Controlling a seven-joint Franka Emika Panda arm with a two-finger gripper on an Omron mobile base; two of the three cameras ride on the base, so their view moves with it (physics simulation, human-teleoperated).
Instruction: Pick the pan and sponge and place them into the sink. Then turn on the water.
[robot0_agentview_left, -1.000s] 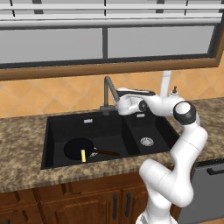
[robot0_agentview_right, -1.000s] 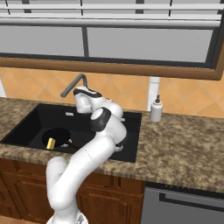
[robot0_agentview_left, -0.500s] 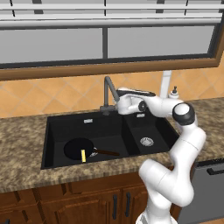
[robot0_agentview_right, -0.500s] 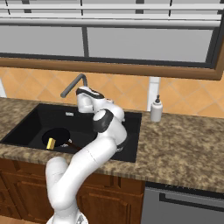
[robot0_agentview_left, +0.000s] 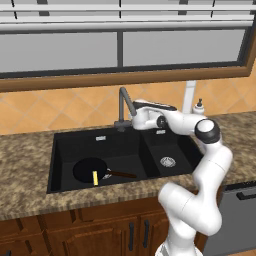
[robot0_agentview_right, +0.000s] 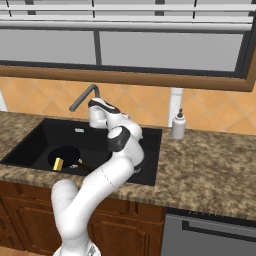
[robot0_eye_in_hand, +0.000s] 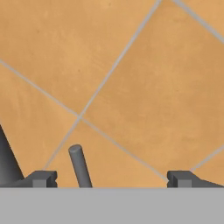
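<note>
The black pan (robot0_agentview_left: 89, 169) (robot0_agentview_right: 65, 157) lies in the wide basin of the black sink (robot0_agentview_left: 117, 146) (robot0_agentview_right: 50, 136), its brown handle (robot0_agentview_left: 122, 174) pointing right. On the pan's near side the sponge (robot0_agentview_left: 94, 177) (robot0_agentview_right: 58, 163) stands edge-on as a yellow strip. My gripper (robot0_agentview_left: 131, 119) (robot0_agentview_right: 94, 120) (robot0_eye_in_hand: 113, 179) hovers behind the sink at the base of the dark faucet (robot0_agentview_left: 125, 104) (robot0_agentview_right: 82, 98), facing the tiled wall. It is open, its fingertips (robot0_eye_in_hand: 43, 178) far apart. A thin grey faucet lever (robot0_eye_in_hand: 78, 165) stands between them, nearer the left one.
A white soap dispenser (robot0_agentview_left: 199, 106) (robot0_agentview_right: 178, 125) and a white post (robot0_agentview_left: 189, 96) (robot0_agentview_right: 174, 104) stand on the granite counter right of the sink. The narrow basin's drain (robot0_agentview_left: 168, 161) lies under my arm. A dishwasher (robot0_agentview_left: 239, 210) (robot0_agentview_right: 210, 235) sits below at the right.
Almost nothing: my hand has crept slightly left toward the faucet. The pan and sponge lie as before.
</note>
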